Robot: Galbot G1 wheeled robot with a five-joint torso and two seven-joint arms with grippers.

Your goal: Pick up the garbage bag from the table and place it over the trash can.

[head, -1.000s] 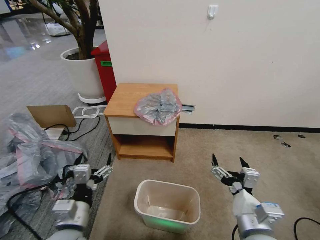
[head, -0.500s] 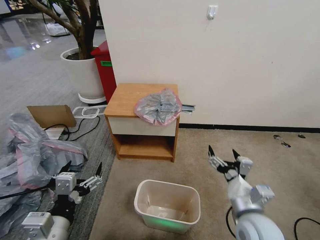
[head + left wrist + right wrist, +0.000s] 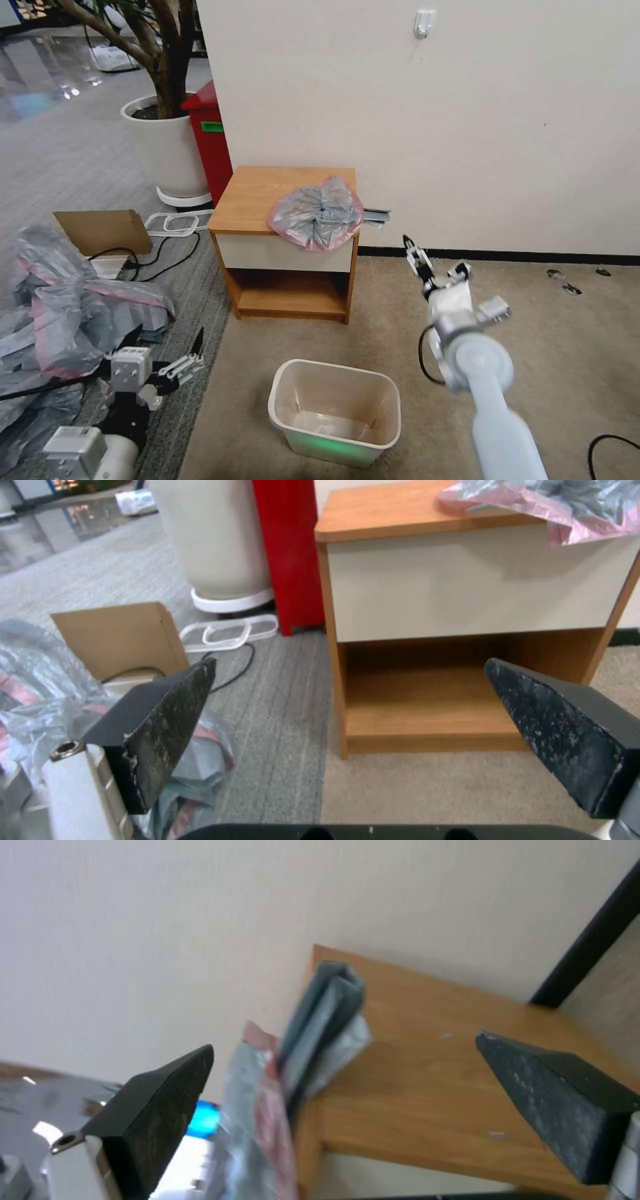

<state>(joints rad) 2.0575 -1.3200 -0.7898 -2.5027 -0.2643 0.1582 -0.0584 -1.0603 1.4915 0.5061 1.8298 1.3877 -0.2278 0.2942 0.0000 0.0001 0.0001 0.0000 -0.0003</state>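
Grey, pink-rimmed plastic, the garbage bag lies crumpled on the table, drooping over its front right corner. My right end effector is raised beside that corner, fingers apart, gripping nothing; its wrist camera reveals a folded grey strip at the table's edge by the wall. My left end effector hovers low, spread open. The trash can stands on the carpet.

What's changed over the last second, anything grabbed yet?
Nothing grabbed. The right tool moved from beside the trash can toward the table's right side, open. The left tool dropped back slightly, open, beside the heap of bags. The garbage bag lies unmoved.
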